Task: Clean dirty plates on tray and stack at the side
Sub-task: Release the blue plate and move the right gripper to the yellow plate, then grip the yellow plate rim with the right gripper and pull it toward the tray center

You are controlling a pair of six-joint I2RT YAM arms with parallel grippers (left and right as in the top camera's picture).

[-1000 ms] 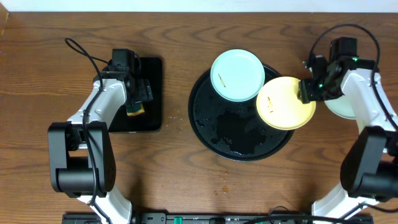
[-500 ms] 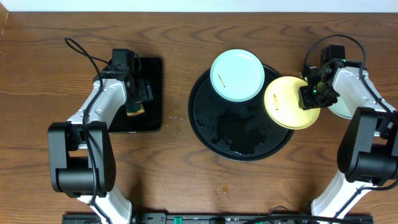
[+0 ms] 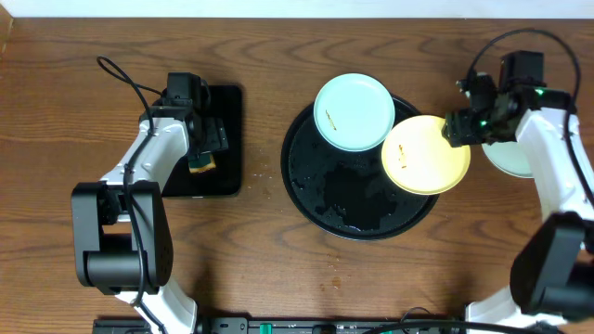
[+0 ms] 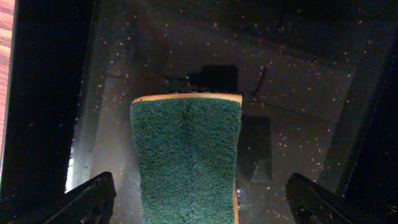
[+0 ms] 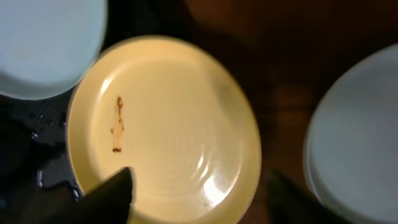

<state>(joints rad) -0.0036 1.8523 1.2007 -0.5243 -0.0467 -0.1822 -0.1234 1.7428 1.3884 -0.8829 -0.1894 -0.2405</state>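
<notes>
Plate status | yellow plate [image 3: 422, 158] smeared brown (overhanging tray [image 3: 343, 199]) | right gripper [image 3: 457, 130] spread

Both white arms reach toward the desk's far edge; left gripper [image 3: 206, 146] spread wide, right gripper [image 3: 457, 130] parted.

Left arm [image 3: 139, 172]: white link shells, black joints, bulky black base, thin black cable looping off. Right arm [image 3: 549, 162]: same build (small green light near wrist). Left gripper [image 4: 202, 196]: dark fingertips.
</notes>
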